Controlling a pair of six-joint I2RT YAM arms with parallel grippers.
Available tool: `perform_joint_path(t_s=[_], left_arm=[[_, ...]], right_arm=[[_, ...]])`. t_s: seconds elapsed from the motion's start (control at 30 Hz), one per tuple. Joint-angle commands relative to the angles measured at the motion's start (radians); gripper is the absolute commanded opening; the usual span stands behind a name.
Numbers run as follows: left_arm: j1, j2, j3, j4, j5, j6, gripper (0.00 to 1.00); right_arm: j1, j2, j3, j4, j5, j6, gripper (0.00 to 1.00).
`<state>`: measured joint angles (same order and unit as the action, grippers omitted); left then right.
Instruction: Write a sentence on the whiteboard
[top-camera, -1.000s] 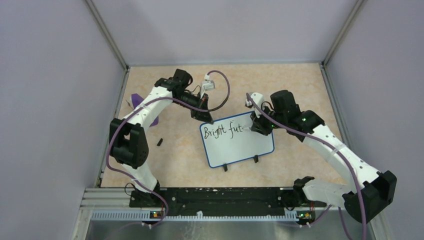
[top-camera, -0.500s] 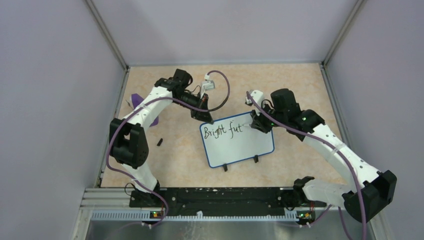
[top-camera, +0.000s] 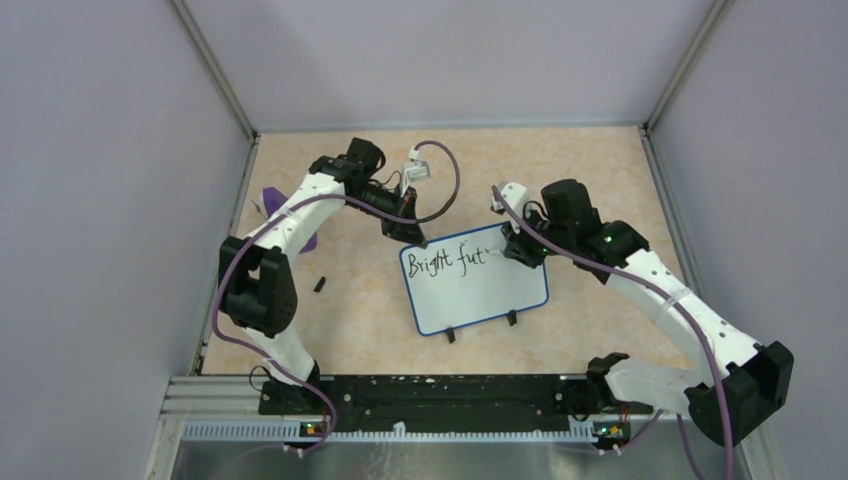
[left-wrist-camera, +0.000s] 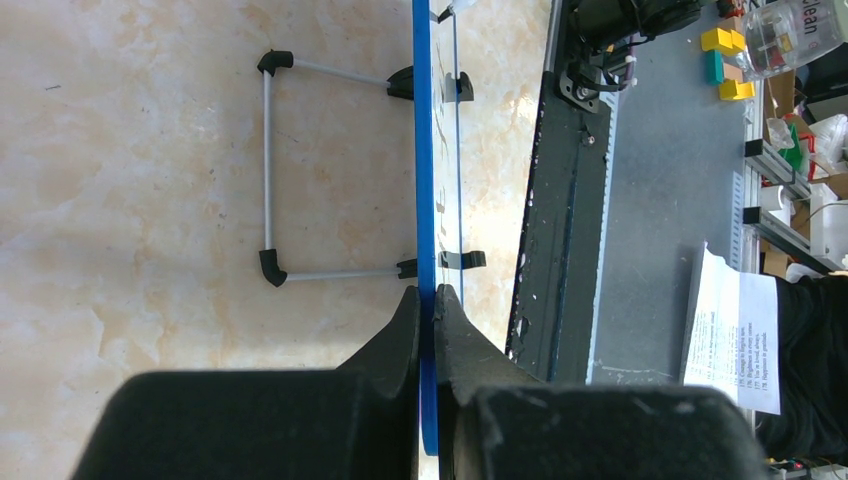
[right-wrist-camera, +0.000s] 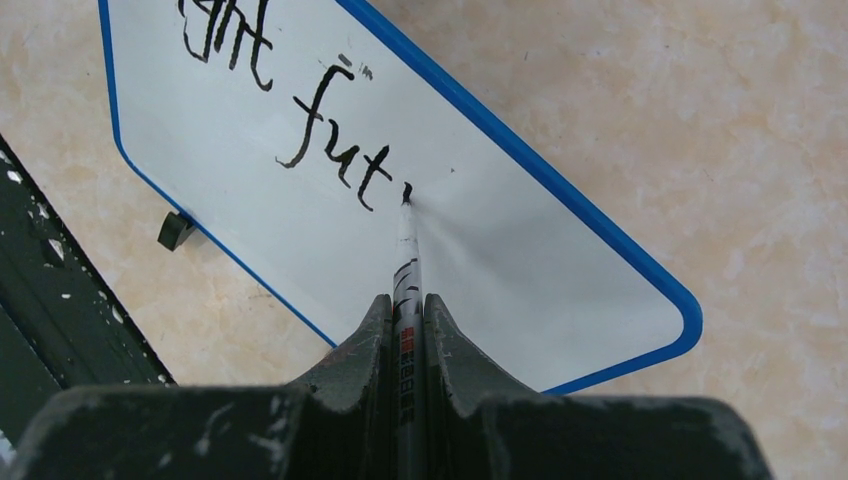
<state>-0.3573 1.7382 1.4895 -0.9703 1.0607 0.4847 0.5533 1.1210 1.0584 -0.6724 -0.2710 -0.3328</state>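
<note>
The left gripper (left-wrist-camera: 430, 293) pinched the whiteboard (left-wrist-camera: 423, 150) by its blue edge. The right gripper (right-wrist-camera: 405, 308) clamped a marker (right-wrist-camera: 407, 245), its tip ahead touching the board just past the sentence (right-wrist-camera: 325, 140), at "fut".

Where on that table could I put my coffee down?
Bare table lies along the back wall behind both arms, and near left between the small black piece, the whiteboard and the base rail. It is crowded at the board's top edge, where the left claw grips it and the right claw holds a marker.
</note>
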Motion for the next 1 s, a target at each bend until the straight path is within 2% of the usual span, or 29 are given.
perform_joint_path(t_s=[0.0,0.23,0.97], left_arm=[[-0.005,-0.029,-0.01,-0.006,0.014,0.014,0.0],[-0.006,-0.027,-0.011,-0.004,0.017,0.013,0.0],[-0.006,-0.029,-0.009,-0.002,0.016,0.013,0.0]], right_arm=[[-0.009,-0.027,-0.023,0.008,0.022,-0.013,0.0],[-0.009,-0.025,-0.038,0.004,-0.001,-0.019,0.0],[-0.035,-0.007,0.066,0.001,0.059,-0.04,0.0]])
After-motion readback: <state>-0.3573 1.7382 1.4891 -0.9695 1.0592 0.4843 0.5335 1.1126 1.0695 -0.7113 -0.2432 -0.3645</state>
